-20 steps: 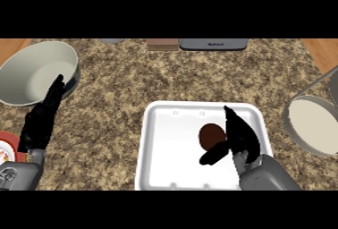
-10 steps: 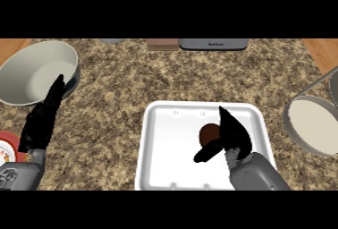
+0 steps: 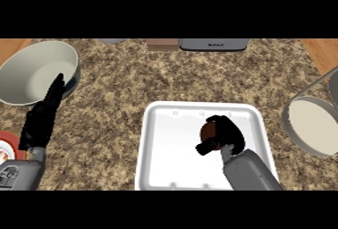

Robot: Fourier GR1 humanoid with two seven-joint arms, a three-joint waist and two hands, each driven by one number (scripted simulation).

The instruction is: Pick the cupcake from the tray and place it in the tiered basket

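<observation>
**Inspector:** Report the right hand and the item.

**Operator:** I see the black right hand curled over the small brown cupcake, which sits in the right half of the white rectangular plastic tray at the near centre of the speckled granite counter. The fingers wrap its top and right side, and the thumb closes in from the near side. Only a brown sliver shows on the left. I cannot tell whether it is lifted or resting on the tray floor.

**Inspector:** The left hand?

**Operator:** The black left hand rests at the left edge, fingers straight, beside the large pale round bowl. It holds nothing.

**Inspector:** Hazards?

**Operator:** I judge three. The cupcake is soft, so the curl could crush it. Most of the hold sits on one side, so on the lift it could roll out toward the left. The grey wire tiered basket stands at the right edge, partly out of view. Carrying low could clip its rim.
</observation>
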